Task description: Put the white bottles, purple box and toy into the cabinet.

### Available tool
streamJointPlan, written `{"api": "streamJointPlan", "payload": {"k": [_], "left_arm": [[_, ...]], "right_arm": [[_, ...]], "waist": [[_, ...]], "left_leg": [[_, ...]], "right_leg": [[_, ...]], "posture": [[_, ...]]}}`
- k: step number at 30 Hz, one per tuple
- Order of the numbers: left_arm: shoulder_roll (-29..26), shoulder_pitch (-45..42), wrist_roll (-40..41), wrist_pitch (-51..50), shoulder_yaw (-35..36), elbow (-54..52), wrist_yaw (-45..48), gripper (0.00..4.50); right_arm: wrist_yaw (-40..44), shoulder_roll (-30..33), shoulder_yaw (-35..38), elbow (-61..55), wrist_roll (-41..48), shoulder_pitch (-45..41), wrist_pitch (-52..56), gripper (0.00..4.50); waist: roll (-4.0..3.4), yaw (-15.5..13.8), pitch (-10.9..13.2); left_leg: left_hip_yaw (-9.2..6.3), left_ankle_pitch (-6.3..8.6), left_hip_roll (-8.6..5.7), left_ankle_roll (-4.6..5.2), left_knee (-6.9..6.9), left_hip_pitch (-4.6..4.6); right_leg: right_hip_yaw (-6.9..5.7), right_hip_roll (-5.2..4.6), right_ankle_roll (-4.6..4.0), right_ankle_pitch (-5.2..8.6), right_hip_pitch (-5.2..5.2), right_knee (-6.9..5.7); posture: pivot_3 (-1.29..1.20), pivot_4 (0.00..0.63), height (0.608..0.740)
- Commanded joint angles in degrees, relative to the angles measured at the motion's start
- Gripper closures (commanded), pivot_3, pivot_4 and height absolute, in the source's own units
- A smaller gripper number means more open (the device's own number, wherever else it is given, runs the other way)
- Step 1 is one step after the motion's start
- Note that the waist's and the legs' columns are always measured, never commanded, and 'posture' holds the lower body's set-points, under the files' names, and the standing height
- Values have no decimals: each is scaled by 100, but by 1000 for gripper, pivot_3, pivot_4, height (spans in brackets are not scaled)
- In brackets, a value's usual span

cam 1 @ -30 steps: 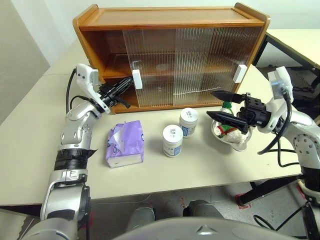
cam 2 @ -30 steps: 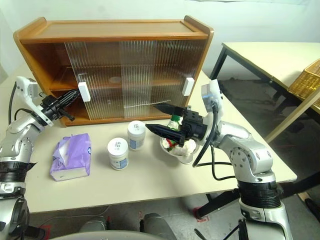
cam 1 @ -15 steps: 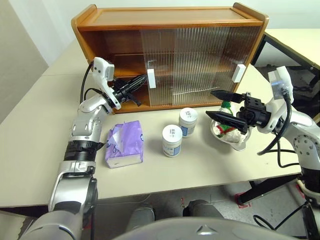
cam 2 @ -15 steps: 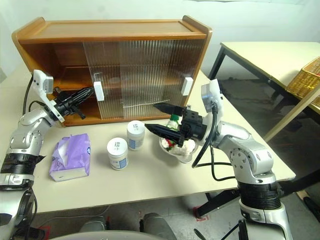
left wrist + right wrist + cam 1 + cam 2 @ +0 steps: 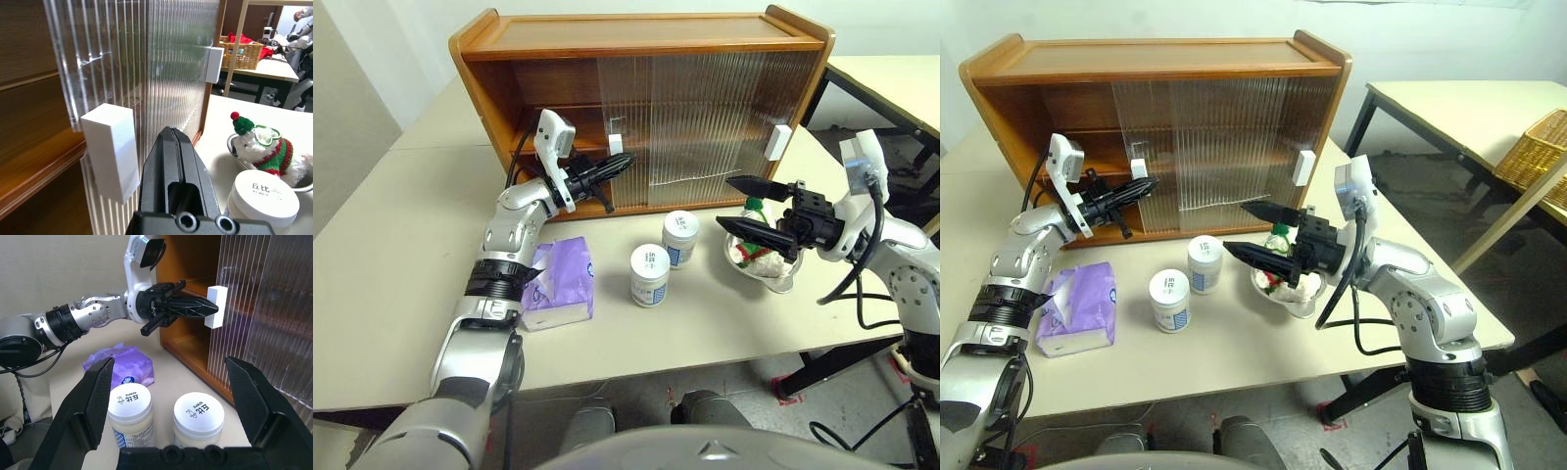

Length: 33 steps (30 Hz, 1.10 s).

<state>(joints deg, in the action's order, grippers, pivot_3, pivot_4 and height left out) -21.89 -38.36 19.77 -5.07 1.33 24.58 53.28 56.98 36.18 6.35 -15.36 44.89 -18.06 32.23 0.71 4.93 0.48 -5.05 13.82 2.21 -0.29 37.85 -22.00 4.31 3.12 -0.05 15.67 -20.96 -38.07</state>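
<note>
Lilac box (image 5: 558,282) lies leftmost on the worktop (image 5: 382,264); the left end effector (image 5: 625,163), pinched shut, presses the cabinet (image 5: 636,39) door's white handle (image 5: 616,145). Two bottles (image 5: 650,274) stand mid-worktop. Left wrist view shows the toy (image 5: 261,147) in a metal bowl (image 5: 773,277). Right end effector (image 5: 736,205) gapes wide, empty.

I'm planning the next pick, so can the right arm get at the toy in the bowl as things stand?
Probably yes. The right gripper hangs open well clear of the toy in its metal bowl, with nothing between them; the white bottles stand off to the side.
</note>
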Motion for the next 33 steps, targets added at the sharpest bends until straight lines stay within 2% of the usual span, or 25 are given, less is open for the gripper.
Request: {"api": "streamJointPlan", "payload": {"k": [1,8,12,19,33], "left_arm": [[-49,15,39,-47,138,-106,-51,4480],[-361,889,351,-594,461,-1332,-263,4480],[-507,1188,427,-757,694,-1609,-493,4480],[-397,788,66,-460,714,-976,-1018,4480],[-141,195,-278,-79,292,-32,-815,4480]], "right_arm": [[-19,31,116,-85,39,46,16,0],[13,30,53,-12,16,-19,10,0],[66,22,1,73,-6,-110,10,0],[145,4,-48,174,-45,-205,5,0],[-12,71,100,-95,51,-41,110,0]], "waist": [[-1,9,0],[-2,59,0],[-2,51,0],[-2,-43,0],[-2,-6,0]], "left_leg": [[0,0,0,1,0,-1],[4,7,-2,12,-5,-11],[4,9,-3,13,-5,-18],[4,9,-2,13,0,-15],[5,11,-2,15,1,-16]], "right_leg": [[0,0,1,1,-1,0],[-1,2,3,8,-8,9],[-2,2,0,9,-15,10],[0,1,-7,4,-13,9],[5,1,0,1,-13,10]], "posture": [[-211,0,740],[-186,0,740],[-176,0,740],[-168,0,740],[-209,0,740]]}}
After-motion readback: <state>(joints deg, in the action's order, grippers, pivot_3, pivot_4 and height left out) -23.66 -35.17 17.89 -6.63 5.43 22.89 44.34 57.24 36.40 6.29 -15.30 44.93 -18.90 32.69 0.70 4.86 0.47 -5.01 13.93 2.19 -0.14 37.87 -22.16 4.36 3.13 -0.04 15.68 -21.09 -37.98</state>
